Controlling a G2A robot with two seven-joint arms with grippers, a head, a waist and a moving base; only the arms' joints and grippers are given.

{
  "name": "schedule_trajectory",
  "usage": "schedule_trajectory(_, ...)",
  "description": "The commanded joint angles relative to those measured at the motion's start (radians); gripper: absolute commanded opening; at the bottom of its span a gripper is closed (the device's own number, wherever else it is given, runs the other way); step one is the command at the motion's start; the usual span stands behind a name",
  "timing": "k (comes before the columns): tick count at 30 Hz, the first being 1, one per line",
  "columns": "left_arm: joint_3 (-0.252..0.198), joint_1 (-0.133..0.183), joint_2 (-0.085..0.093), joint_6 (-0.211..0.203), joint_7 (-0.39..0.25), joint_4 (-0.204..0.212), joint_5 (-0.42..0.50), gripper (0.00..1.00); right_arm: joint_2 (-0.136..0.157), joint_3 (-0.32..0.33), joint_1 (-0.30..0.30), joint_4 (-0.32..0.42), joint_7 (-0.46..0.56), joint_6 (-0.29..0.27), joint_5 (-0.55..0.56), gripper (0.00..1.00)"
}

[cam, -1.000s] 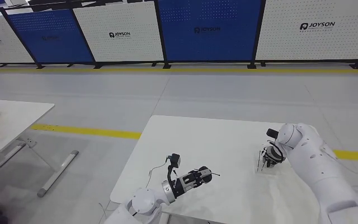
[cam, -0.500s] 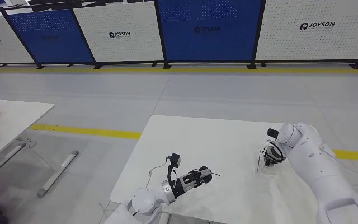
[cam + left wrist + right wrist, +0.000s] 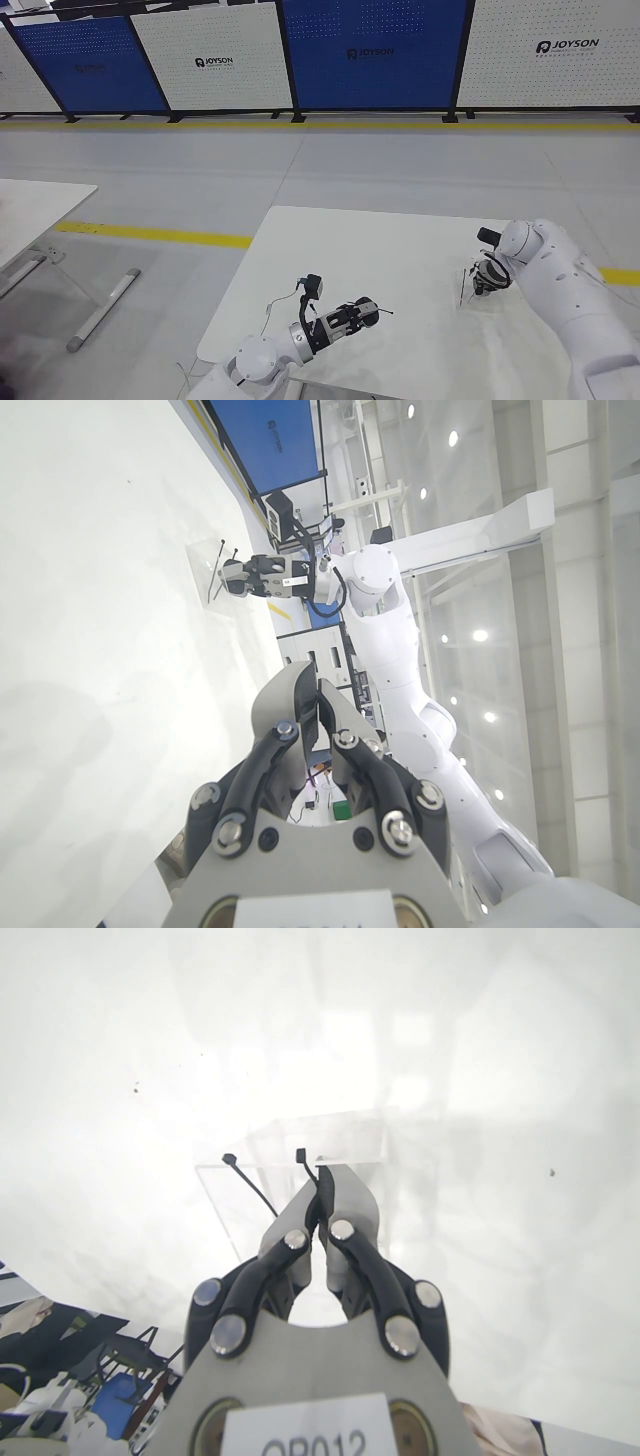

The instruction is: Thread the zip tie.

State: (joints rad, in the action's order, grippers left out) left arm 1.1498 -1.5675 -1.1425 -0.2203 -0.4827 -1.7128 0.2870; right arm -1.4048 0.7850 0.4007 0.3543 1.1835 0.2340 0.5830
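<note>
My right gripper [image 3: 320, 1174] is shut on a black zip tie [image 3: 301, 1155], pinching its strap just below the square head, over a clear acrylic stand [image 3: 350, 1138]. A second black zip tie [image 3: 250, 1185] leans on the stand beside it. In the top view the right gripper [image 3: 483, 280] is at the table's right side, by the stand [image 3: 466, 292]. My left gripper [image 3: 368, 310] hangs near the table's front edge, shut, with a thin black zip tie [image 3: 386, 313] sticking out of its tip. In the left wrist view its fingers [image 3: 305, 685] are pressed together.
The white table [image 3: 380, 250] is bare between the two arms. Its front edge lies close under the left arm. Another white table [image 3: 30, 205] stands far off to the left, across open floor with a yellow line.
The right gripper has shifted very slightly at the clear stand. The left arm has kept still.
</note>
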Motion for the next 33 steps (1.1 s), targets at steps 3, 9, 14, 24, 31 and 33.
schedule_trajectory(3,0.0,0.0,0.0,0.0,0.0,0.0,0.0,0.0,0.012,0.008,0.026,0.048,-0.015,0.004,0.011,0.0)
schedule_trajectory(9,0.0,0.0,0.0,0.0,0.0,0.0,0.0,0.0,0.044,0.036,0.074,0.156,-0.019,0.033,0.038,0.0)
schedule_trajectory(14,0.0,0.0,0.0,0.0,0.0,0.0,0.0,0.0,0.081,0.078,0.122,0.265,-0.002,0.058,0.06,0.0)
schedule_trajectory(24,0.0,0.0,0.0,0.0,0.0,0.0,0.0,0.0,0.157,0.212,0.278,0.553,-0.02,0.106,0.139,0.0)
schedule_trajectory(31,0.0,0.0,0.0,0.0,0.0,0.0,0.0,0.0,0.193,0.319,0.402,0.742,-0.013,0.106,0.173,0.0)
schedule_trajectory(33,0.0,0.0,0.0,0.0,0.0,0.0,0.0,0.0,0.195,0.325,0.41,0.755,-0.004,0.106,0.174,0.0)
